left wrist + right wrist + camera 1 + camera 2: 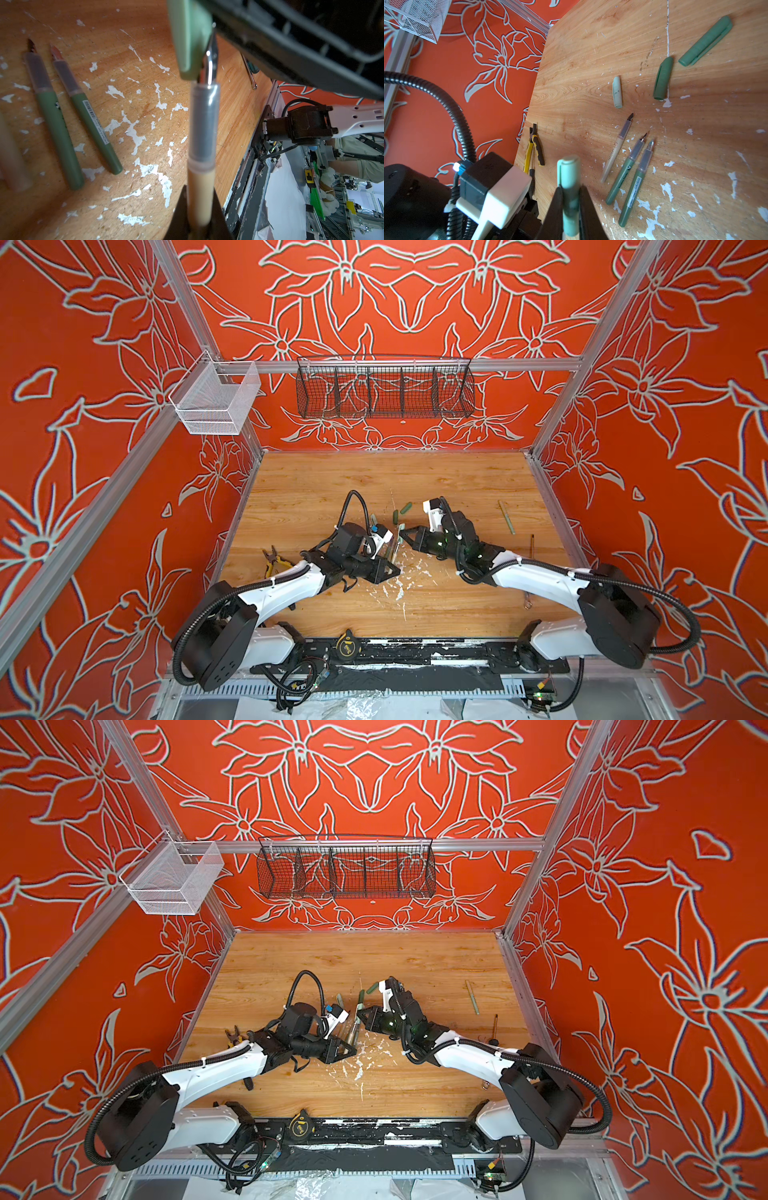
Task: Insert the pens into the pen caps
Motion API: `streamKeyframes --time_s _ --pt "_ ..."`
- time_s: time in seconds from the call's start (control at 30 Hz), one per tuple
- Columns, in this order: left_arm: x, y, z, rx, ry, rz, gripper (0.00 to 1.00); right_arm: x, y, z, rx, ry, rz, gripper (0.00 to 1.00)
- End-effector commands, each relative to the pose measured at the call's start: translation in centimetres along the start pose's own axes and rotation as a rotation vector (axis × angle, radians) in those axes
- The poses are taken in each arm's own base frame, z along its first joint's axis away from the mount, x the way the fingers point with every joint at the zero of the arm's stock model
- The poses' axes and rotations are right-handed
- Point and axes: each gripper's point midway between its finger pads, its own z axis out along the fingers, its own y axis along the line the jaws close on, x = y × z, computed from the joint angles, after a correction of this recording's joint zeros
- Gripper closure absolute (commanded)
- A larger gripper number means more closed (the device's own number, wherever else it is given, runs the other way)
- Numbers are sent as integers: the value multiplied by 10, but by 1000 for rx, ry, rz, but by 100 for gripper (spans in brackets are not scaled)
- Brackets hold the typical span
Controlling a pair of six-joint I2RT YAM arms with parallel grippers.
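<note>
My left gripper [200, 209] [394, 569] is shut on a cream pen [201, 145] with a grey grip and a metal nib. The nib lies against the rim of a pale green cap [188, 41]. That cap [569, 182] is clamped in my shut right gripper [571, 198] [404, 533] above the table's middle. Two green pens [625, 172] [636, 187] and a pale one [615, 147] lie side by side on the wood. Three loose caps, two green [663, 79] [706, 41] and one pale [617, 92], lie beyond them. Another pen [507, 517] lies far right.
Yellow-handled pliers [274, 560] lie at the left table edge and a screwdriver [532, 541] at the right. A tape measure [347, 643] sits at the front rail. A black wire basket [384, 389] hangs on the back frame and a white mesh basket [216, 402] on the left frame.
</note>
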Motion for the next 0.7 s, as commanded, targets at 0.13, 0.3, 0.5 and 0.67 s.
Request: streamKeyframes --time_s 0.13,0.3,0.5,0.67 --pt "-2 -5 -2 29 -13 5 100 -26 11 -6 45 -88 -58 99" --pt "-2 -5 -2 29 -13 4 100 -42 18 -11 46 -122 -78 99" --pt "-4 -4 -3 20 -21 10 100 -40 23 -10 19 -107 -71 99" --pt "-7 -6 -5 14 -36 22 100 -34 18 -7 13 -93 -53 99"
